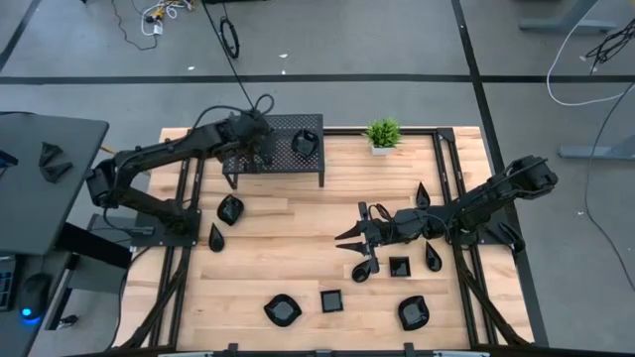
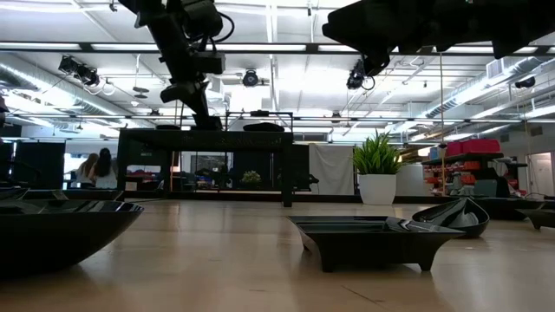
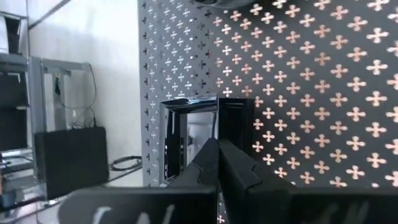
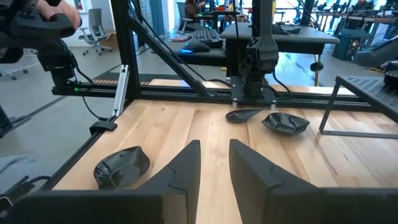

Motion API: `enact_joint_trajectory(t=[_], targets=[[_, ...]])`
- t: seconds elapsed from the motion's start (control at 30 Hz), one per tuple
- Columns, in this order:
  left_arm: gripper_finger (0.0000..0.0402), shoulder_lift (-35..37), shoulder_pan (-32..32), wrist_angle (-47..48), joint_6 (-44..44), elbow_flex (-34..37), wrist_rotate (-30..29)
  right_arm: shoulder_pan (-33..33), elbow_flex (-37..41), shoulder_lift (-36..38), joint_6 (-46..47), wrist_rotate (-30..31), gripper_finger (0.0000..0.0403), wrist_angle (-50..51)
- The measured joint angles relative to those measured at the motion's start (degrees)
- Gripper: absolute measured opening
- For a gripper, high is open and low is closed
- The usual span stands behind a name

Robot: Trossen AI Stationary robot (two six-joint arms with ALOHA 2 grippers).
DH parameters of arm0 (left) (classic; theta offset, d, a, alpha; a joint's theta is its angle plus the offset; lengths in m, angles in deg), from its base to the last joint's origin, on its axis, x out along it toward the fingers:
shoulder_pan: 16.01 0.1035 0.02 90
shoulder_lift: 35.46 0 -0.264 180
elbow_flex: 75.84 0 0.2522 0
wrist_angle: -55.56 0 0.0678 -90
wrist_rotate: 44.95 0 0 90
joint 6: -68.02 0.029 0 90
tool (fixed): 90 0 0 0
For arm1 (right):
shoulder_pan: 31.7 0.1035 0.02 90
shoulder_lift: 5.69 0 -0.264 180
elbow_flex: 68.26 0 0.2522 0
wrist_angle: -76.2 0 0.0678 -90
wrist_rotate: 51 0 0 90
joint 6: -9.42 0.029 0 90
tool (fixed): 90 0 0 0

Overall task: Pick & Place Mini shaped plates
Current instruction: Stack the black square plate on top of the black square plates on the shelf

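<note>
The left wrist view is mostly filled by the perforated rack [image 3: 298,93], and the square plate [image 3: 186,140] under the left jaws [image 3: 219,163] is partly covered by the two dark fingers, so only its near rim and glossy inner wall show. In the low view the rack top [image 2: 208,132] is seen edge-on and what lies on it cannot be made out beyond a low dark bump. Both arms are cut off by that picture's upper edge.

On the rack, in the high view, the left jaws [image 1: 260,139] sit at the left part of the top, pressed together on the edge of the square plate. A second rounded plate [image 1: 306,143] rests on the rack's right end, apart from them.

The right jaws [image 1: 355,239] hover over the counter [image 1: 288,233] well right of the rack and in front of it, fingers parted with nothing between them. Just in front of them lie a teardrop plate [image 1: 363,268] and a small square plate [image 1: 399,266]. Two more plates, a blob [image 1: 230,209] and a leaf [image 1: 216,238], lie in front of the rack's left leg. Others sit along the counter's front edge, farthest from the rack.

No readable writing or labels show on any plate or on the rack.
</note>
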Motion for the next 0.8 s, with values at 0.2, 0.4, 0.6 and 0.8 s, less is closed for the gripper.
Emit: enact_joint_trajectory(t=[0.2,0.4,0.6,0.8], targets=[[0.0013,0.0,0.3,0.0,-2.5,0.0,2.5,0.0,0.0,0.0,-0.2,0.0,0.0086,0.0],[0.0029,0.0,0.3,0.0,-2.8,0.0,2.5,0.0,0.0,0.0,-0.2,0.0,0.0086,0.0],[0.0087,0.0,0.3,0.0,-2.8,0.0,2.5,0.0,0.0,0.0,-0.4,0.0,0.0086,0.0],[0.0134,1.6,-0.8,2.9,-5.4,-2.0,1.9,0.0,0.0,0.0,-0.4,0.0,0.0086,0.0]])
